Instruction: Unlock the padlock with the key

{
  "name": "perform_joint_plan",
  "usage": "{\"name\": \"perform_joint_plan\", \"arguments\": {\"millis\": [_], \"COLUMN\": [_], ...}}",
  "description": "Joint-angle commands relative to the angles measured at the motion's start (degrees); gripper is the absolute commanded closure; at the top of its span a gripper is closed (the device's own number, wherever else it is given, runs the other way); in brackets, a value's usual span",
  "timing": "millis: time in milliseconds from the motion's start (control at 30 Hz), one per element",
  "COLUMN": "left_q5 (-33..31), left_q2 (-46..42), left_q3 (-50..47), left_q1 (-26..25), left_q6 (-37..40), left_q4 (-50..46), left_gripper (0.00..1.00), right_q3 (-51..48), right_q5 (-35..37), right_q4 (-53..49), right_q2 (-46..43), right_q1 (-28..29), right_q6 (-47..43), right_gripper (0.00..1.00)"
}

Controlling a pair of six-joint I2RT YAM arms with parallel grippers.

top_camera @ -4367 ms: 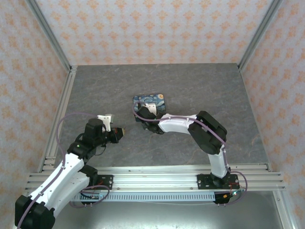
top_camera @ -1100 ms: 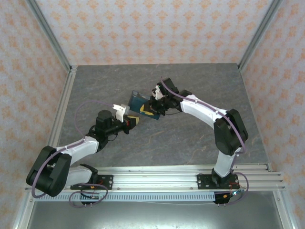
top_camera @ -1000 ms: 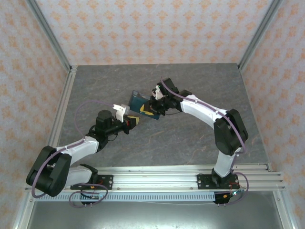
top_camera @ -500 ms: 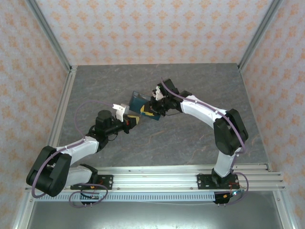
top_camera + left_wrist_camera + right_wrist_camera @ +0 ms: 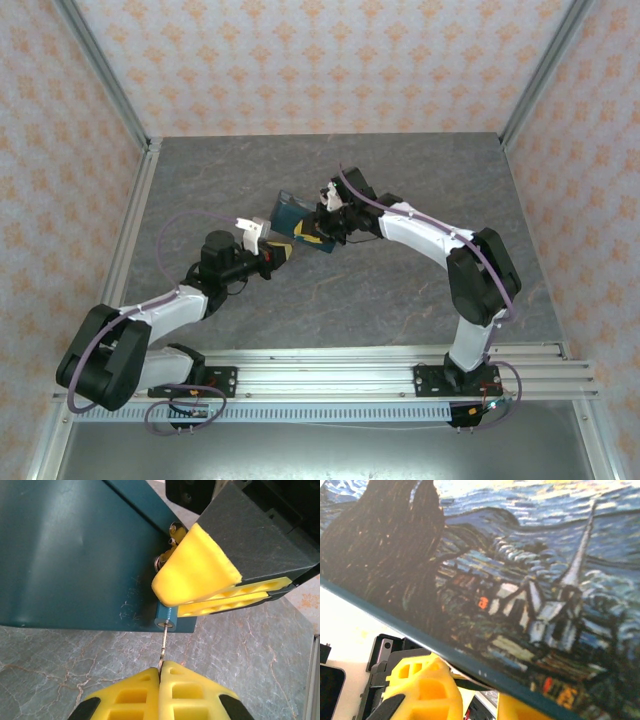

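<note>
Two-finger left gripper (image 5: 160, 673) pinched tight on key (image 5: 163, 642) just below box (image 5: 75, 555), key head hidden between pads, tip at padlock (image 5: 166, 618) on box's lower edge, padlock's top covered by right gripper (image 5: 470, 695) clamping box, shackle unclear.

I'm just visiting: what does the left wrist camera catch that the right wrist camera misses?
Left wrist view: the tiny teal padlock hanging at the edge of the box, a thin metal key reaching the padlock's bottom end, and the left gripper pinching that key. The box shows a plain teal face here.
Right wrist view: the starry-night painting on the box, close up, with a village and a steeple.
Both: the box, and the yellow-fingered right gripper clamped at its edge.
</note>
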Motion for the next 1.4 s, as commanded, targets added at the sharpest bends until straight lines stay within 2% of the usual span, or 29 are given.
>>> {"name": "perform_joint_plan", "arguments": {"millis": [0,300,667,967,1200,1367], "left_q5": [-0.1,1.1,-1.5,-10.9,-21.7,-27.2], "left_q2": [1.0,3.0,6.7,6.1,5.3,4.7], "left_q3": [1.9,2.5,4.7,1.5,-1.0,-2.0], "left_q1": [0.2,0.1,-3.8,-10.2,-17.0,-19.7], "left_q6": [-1.2,-3.7,-3.2,3.3,7.8,10.1], "left_q4": [4.4,7.8,7.8,2.6,-0.3,-1.4], "left_gripper": [1.00,1.00,1.00,1.00,1.00,1.00], "right_q3": [-0.7,-1.1,-3.1,-5.1,-8.2,-9.3], "right_q5": [-2.0,-2.2,-1.9,0.4,0.6,0.4], "right_q4": [3.9,5.0,7.9,8.0,11.4,12.8], "right_q2": [-1.8,-1.2,0.2,1.2,2.9,3.1], "right_q1": [0.0,0.7,2.1,3.8,5.6,5.7], "right_q6": [0.6,1.0,2.6,3.0,6.2,7.7], "right_gripper": [1.00,1.00,1.00,1.00,1.00,1.00]}}
